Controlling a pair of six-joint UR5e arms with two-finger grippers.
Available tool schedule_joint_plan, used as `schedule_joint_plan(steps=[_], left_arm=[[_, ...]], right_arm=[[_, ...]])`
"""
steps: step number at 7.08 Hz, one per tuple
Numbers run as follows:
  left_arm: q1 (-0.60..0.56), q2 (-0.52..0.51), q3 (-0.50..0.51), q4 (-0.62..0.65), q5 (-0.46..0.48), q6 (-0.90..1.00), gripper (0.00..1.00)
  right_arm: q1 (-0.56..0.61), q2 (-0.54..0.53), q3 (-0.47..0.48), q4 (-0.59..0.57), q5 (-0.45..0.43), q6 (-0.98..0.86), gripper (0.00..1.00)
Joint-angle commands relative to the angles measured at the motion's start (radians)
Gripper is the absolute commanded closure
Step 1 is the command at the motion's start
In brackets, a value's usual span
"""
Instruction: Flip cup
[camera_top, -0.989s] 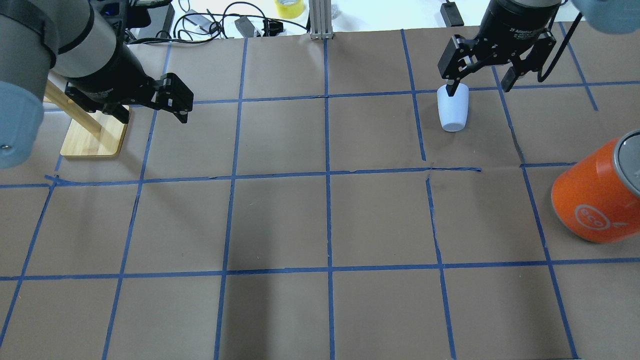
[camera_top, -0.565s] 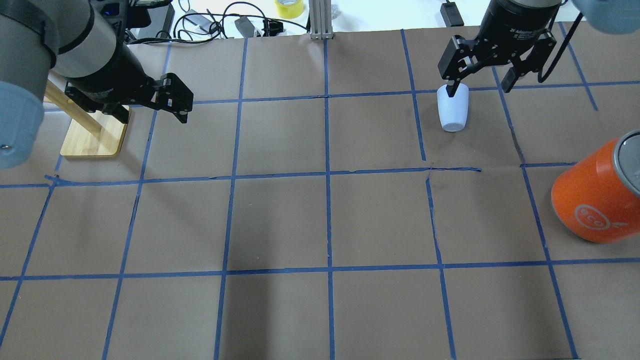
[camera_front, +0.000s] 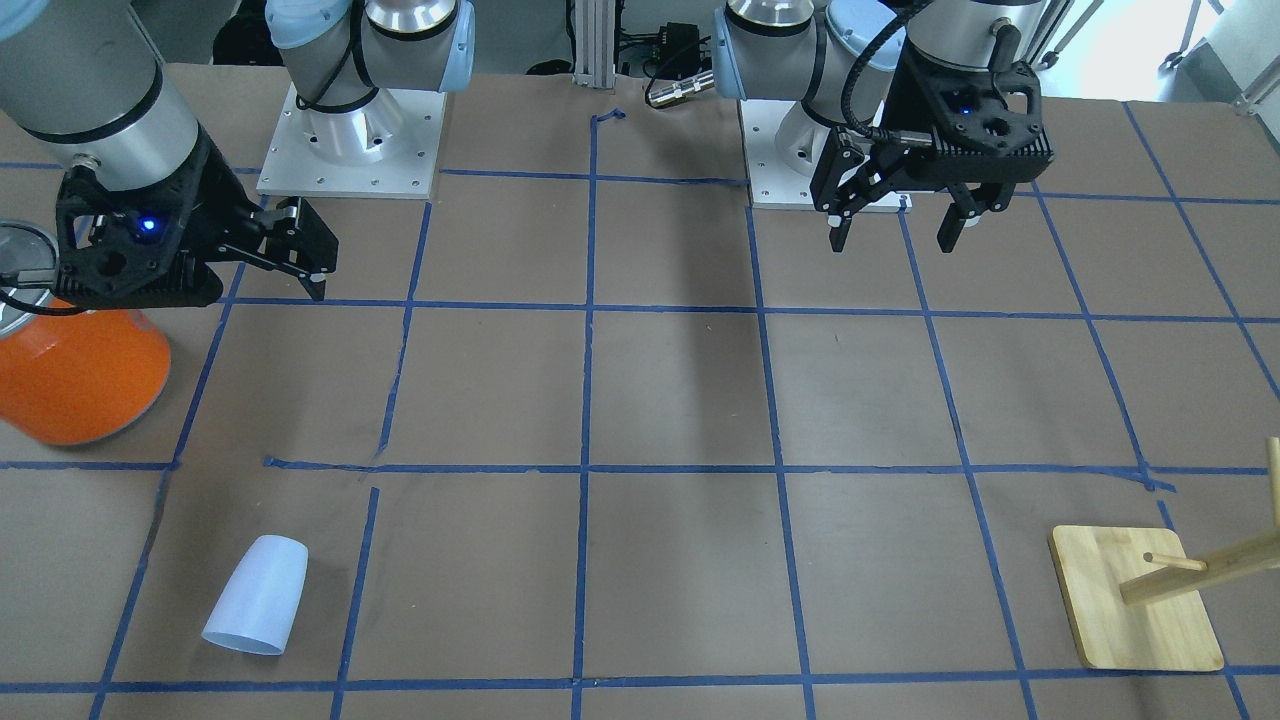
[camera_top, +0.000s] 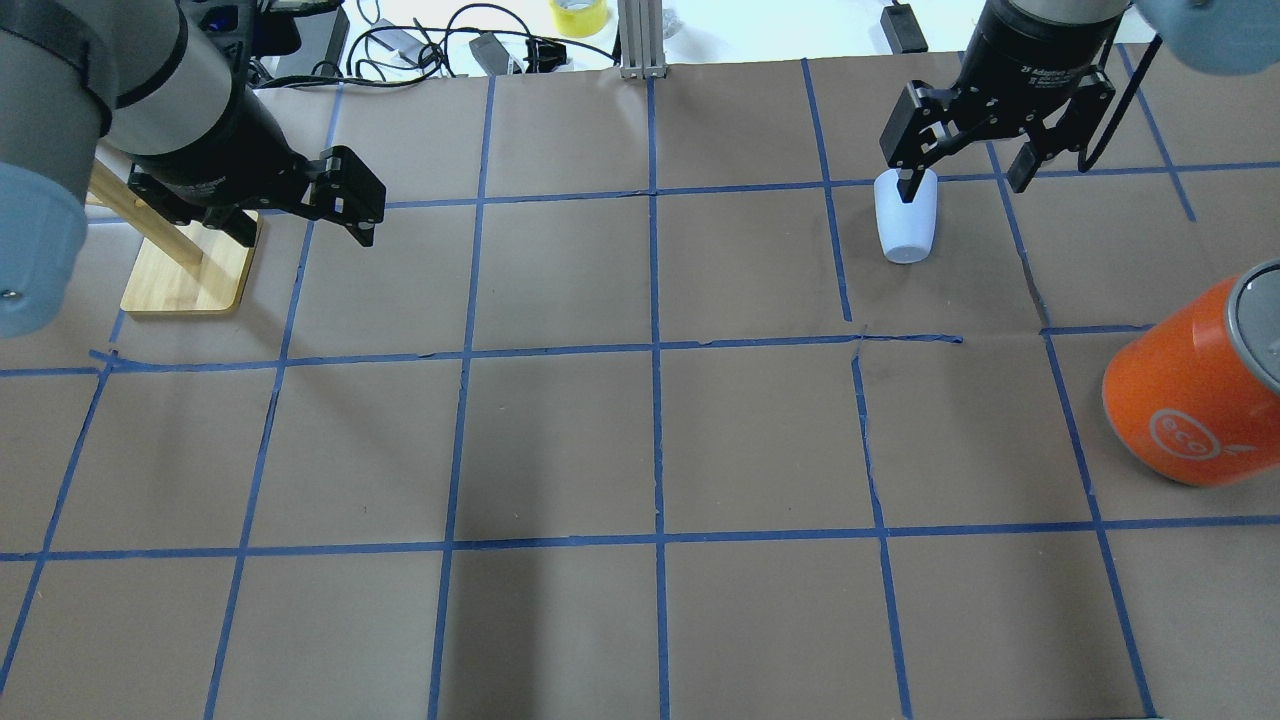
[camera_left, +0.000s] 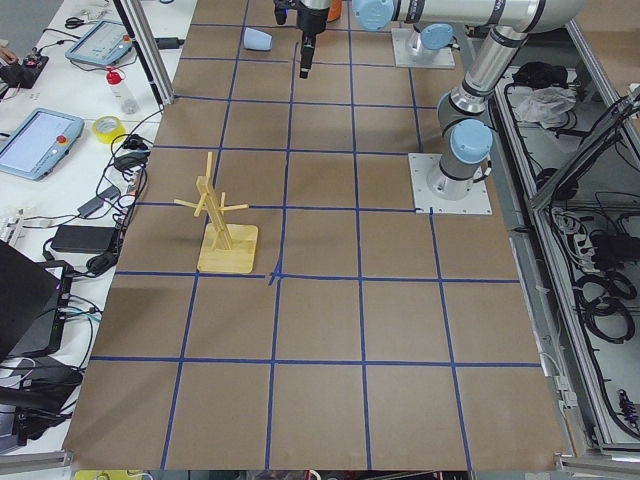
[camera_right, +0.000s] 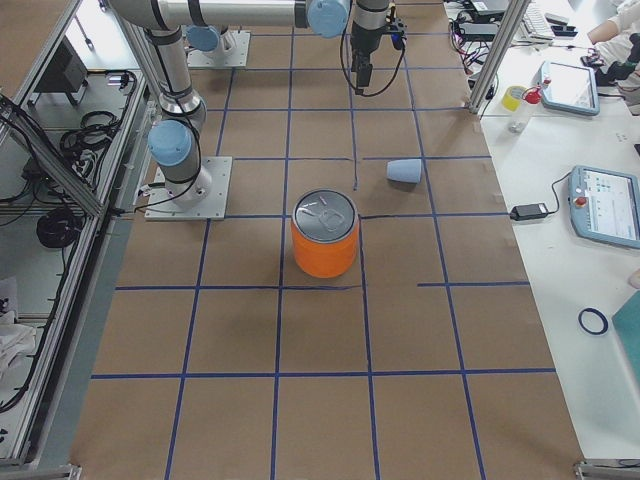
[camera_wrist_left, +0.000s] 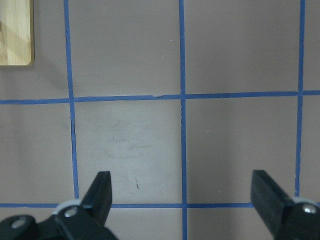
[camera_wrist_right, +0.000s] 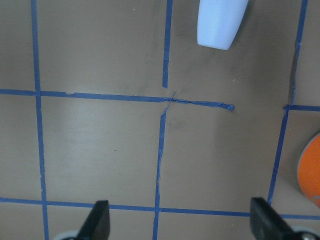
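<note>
Brown paper covers the table (camera_top: 560, 440), ruled into squares by blue tape (camera_top: 655, 440).

Item 1, cup (camera_front: 255, 595): pale bluish-white tapered tumbler, no handle. It lies on its side on the table, on the robot's right and toward the far edge from the robot's base. Its wide end points away from the robot. Nothing touches it. Its inside cannot be made out in these views.

Item 2, right gripper (camera_top: 962, 186): held above the table, on the robot's side of the cup. Its fingers (camera_wrist_right: 97, 222) are spread wide with only bare paper between them. In the wrist view the cup sits at the top edge, ahead of the fingers and clear of them. In the overhead view one fingertip overlaps the cup's rim, but the front view shows the two apart.

Item 3, left gripper (camera_front: 895, 238): held above the table on the robot's left. Its fingers (camera_wrist_left: 101, 192) are spread wide and grasp nothing.

Item 4, orange canister (camera_right: 325, 245): large, with a silver lid. It stands upright at the robot's right, nearer the robot than the cup and well apart from it.

Item 5, wooden stand (camera_left: 225, 235): a square base carrying an upright post with pegs. It stands on the robot's left, near the far edge.
</note>
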Motion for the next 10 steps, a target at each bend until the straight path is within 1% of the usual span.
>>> schedule_joint_plan(steps=[1,3,4,5,6,7,8,9,10], left_arm=[[0.001,0.001,-0.002,-0.002,0.004,0.0,0.0],[-0.001,0.001,0.0,-0.002,-0.002,0.0,0.0],[0.001,0.001,0.005,-0.023,-0.005,0.0,0.0],[0.001,0.001,0.005,-0.023,-0.005,0.0,0.0],[0.001,0.001,0.005,-0.023,-0.006,0.0,0.0],[0.001,0.001,0.002,-0.023,-0.008,0.0,0.0],[0.001,0.002,0.0,-0.023,-0.008,0.0,0.0],[0.001,0.002,-0.002,-0.023,-0.008,0.0,0.0],[0.001,0.002,-0.002,-0.023,-0.006,0.0,0.0]], right_arm=[[0.0,-0.001,0.021,-0.004,-0.005,0.002,0.0],[0.0,0.014,0.023,-0.019,0.0,-0.004,0.0],[-0.003,0.014,0.024,-0.043,-0.001,0.005,0.0],[-0.015,0.06,0.027,-0.129,0.003,0.004,0.0],[-0.016,0.139,0.03,-0.265,0.015,0.001,0.0],[-0.02,0.227,0.032,-0.309,-0.001,-0.004,0.0],[-0.037,0.288,0.032,-0.35,-0.001,-0.002,0.0],[-0.063,0.333,0.032,-0.399,-0.001,-0.001,0.0],[-0.086,0.377,0.032,-0.409,0.0,-0.001,0.0]])
